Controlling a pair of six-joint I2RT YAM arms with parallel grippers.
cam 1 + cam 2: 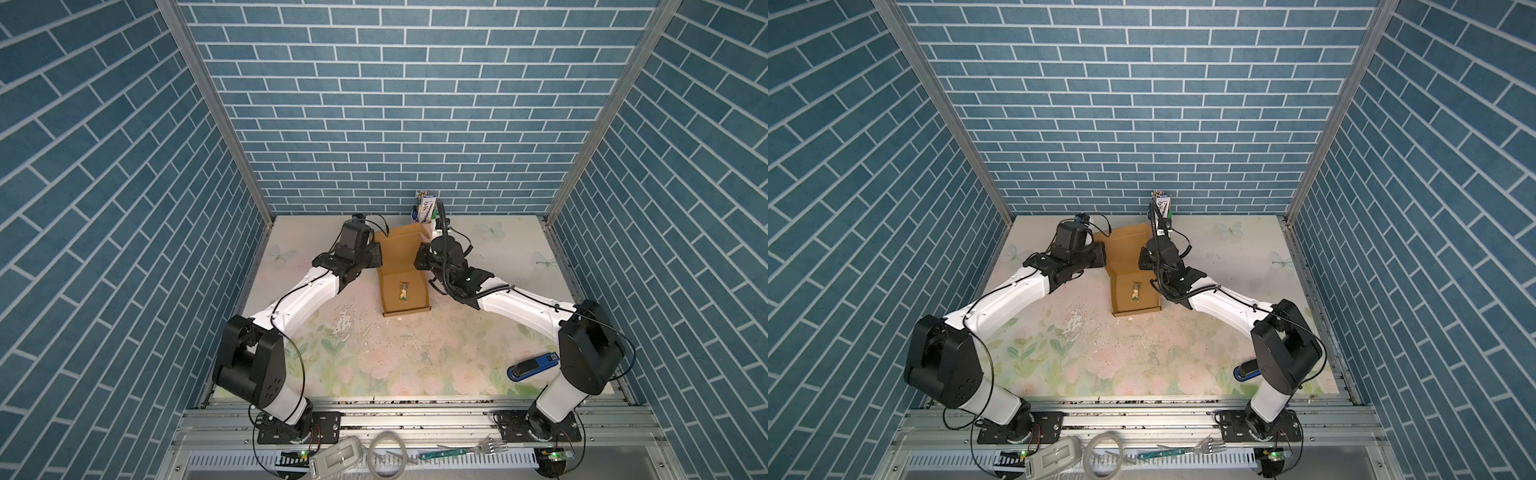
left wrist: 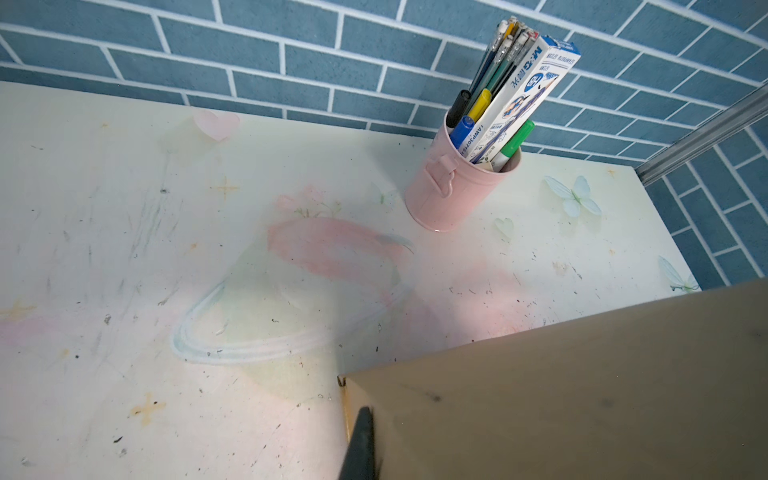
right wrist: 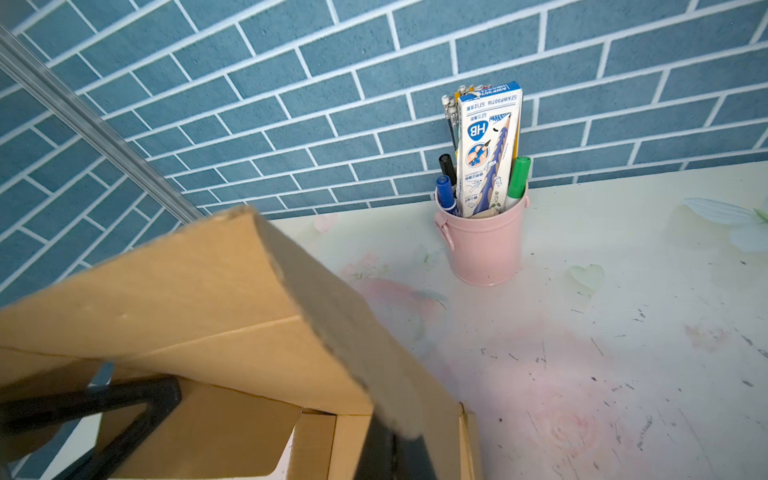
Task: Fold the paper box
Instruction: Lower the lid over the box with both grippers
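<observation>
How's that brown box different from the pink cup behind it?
The box is brown cardboard, shallow and squarish; the cup is pink, round and tall. The box holds one small item lying flat; the cup is crammed with upright pens. The box has a raised lid; the cup has none. Both stand on the flowered table.

1. Soft, even light from overhead: the table (image 1: 415,353) is bright and the walls (image 1: 83,166) dimmer in both top views.
2. Shadows on it are faint.
3. The wide-angle view stretches the side walls toward the edges.
4. In the wrist views the paper box (image 3: 208,311) is blurred close up, while the pen cup (image 3: 484,245) is sharp.
</observation>
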